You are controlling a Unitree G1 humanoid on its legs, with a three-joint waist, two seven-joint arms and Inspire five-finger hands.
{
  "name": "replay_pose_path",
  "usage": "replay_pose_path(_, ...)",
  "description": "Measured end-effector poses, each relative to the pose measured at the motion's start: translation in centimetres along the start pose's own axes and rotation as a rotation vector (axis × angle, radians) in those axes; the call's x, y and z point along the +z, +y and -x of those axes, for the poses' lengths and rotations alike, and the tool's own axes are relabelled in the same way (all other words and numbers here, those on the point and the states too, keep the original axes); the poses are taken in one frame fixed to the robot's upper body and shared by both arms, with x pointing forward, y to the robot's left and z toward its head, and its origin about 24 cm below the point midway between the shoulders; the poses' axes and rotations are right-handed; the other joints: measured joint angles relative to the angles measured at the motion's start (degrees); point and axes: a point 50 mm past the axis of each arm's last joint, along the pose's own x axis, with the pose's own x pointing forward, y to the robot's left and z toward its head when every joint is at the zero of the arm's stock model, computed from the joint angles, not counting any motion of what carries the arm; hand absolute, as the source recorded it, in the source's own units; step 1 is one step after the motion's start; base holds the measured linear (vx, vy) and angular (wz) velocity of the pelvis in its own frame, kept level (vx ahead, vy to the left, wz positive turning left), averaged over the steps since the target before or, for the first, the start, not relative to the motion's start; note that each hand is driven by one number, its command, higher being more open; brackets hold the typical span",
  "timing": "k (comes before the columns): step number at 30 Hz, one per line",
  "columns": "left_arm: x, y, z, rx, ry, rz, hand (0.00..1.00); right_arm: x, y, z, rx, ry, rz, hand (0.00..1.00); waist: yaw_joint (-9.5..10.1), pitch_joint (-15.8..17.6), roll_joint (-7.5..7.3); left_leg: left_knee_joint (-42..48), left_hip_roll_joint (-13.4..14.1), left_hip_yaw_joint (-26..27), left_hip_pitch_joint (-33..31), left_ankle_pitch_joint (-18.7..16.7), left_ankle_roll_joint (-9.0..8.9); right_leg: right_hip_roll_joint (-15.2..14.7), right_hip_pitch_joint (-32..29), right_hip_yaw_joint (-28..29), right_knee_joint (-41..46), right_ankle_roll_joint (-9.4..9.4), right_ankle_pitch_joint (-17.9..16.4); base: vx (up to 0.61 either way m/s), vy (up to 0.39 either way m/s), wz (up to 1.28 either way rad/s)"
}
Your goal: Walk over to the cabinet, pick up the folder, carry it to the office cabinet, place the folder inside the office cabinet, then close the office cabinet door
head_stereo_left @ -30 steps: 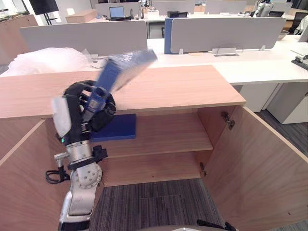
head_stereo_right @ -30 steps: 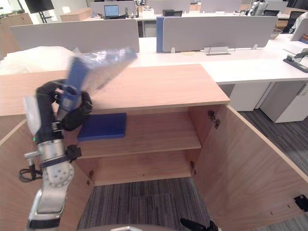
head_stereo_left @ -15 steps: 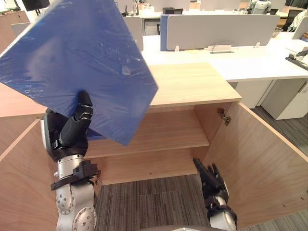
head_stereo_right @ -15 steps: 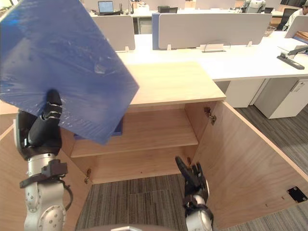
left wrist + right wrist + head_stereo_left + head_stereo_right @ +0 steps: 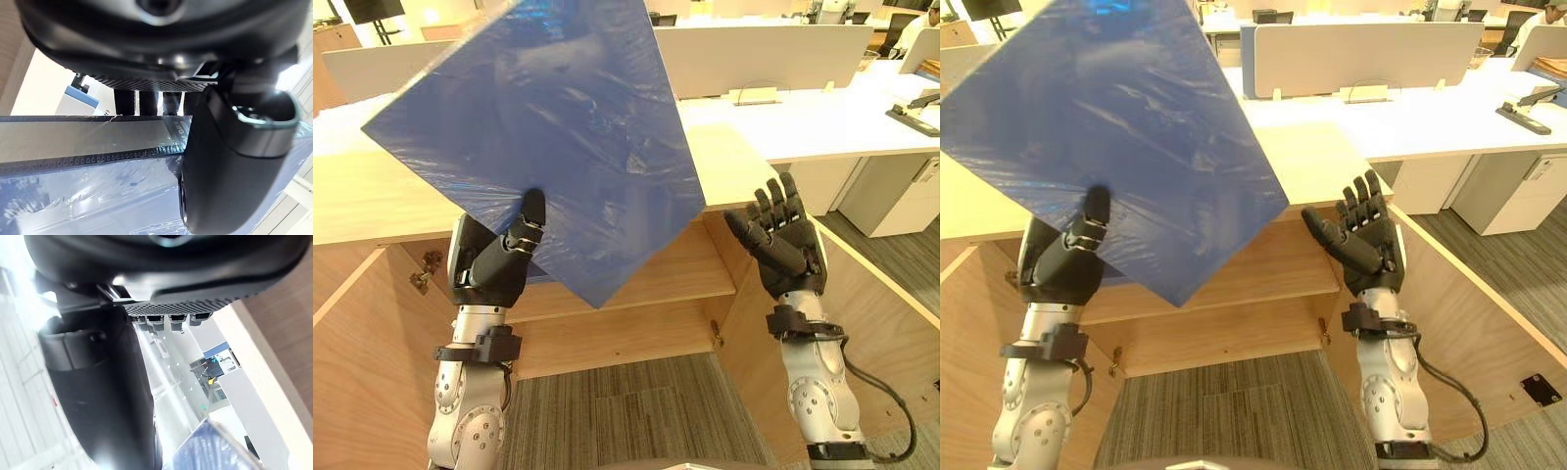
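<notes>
The pick-up and the carry look done: the folder [image 5: 558, 127] is off any surface and in front of the office cabinet [image 5: 744, 166], whose right door [image 5: 891, 333] and left door [image 5: 352, 372] both stand swung out. What is left, by my reading, is to set the folder on the shelf [image 5: 685, 274] inside and then close the door; neither is done yet.

In the left eye view the folder fills the 11 o'clock part, tilted on one corner like a diamond, its lowest corner pointing to 6 o'clock over the shelf's front edge. The left hand [image 5: 499, 264], at 8 o'clock, pinches the folder's lower left edge: the thumb [image 5: 234, 161] lies on the near face and the fingers pass behind the sheet, as the left wrist view shows. The arm under it rises nearly straight up.

The right hand [image 5: 783, 240], at 4 o'clock, is raised with the palm turned toward the folder, fingers straight and spread, holding nothing; it is near the folder's right corner but apart from it
</notes>
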Motion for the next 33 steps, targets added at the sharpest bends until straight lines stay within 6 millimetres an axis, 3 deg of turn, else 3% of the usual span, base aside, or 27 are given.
replay_pose_path(8,-0.4,0.1,0.1,-0.035,0.033,-0.059,0.0,1.9,0.8,-2.1,0.113,-0.055,0.074,1.0,-0.02,-0.2,0.28,0.2,0.0,-0.1,0.0,0.0,0.01,0.0,0.0,0.0,0.3,0.06,0.0,-0.01,0.002,0.0)
replay_pose_path(17,-0.4,-0.1,-0.1,-0.079,0.046,-0.127,0.0,2.7,1.7,-2.7,0.219,-0.073,0.17,1.0,0.01,-0.5,0.81,0.3,0.0,-0.2,-0.1,0.0,0.01,0.0,0.0,-0.1,0.4,0.21,0.1,0.0,0.0,0.0)
replay_pose_path(24,-0.6,-1.1,-0.8,-0.153,0.037,-0.154,0.0,2.0,5.4,-3.7,0.487,-0.035,0.236,1.0,0.0,-0.9,1.17,0.5,0.0,-0.2,-0.2,0.0,0.02,0.0,-0.1,0.0,0.6,0.29,0.1,0.0,0.0,0.0)
replay_pose_path(28,-0.3,-1.0,-0.8,-0.153,0.022,-0.174,0.0,2.0,5.8,-4.0,0.528,-0.023,0.292,1.0,0.44,-1.0,1.14,0.5,0.0,-0.2,-0.2,0.0,0.05,0.0,-0.1,0.0,0.6,0.35,0.2,0.0,0.0,0.0)
replay_pose_path(29,-0.2,-1.0,-0.8,-0.151,0.016,-0.176,0.0,2.0,6.1,-4.2,0.54,-0.022,0.294,0.0,0.44,-1.1,1.14,0.5,0.0,-0.2,-0.2,0.1,0.06,0.0,-0.1,0.0,0.6,0.36,0.2,0.0,0.0,0.0)
replay_pose_path(33,0.0,-1.0,-0.9,-0.154,0.003,-0.182,0.0,2.2,6.5,-4.9,0.581,-0.018,0.332,0.0,0.55,-1.2,1.15,0.5,0.0,-0.2,-0.2,0.1,0.11,0.0,-0.1,0.0,0.7,0.38,0.2,0.0,0.0,0.0)
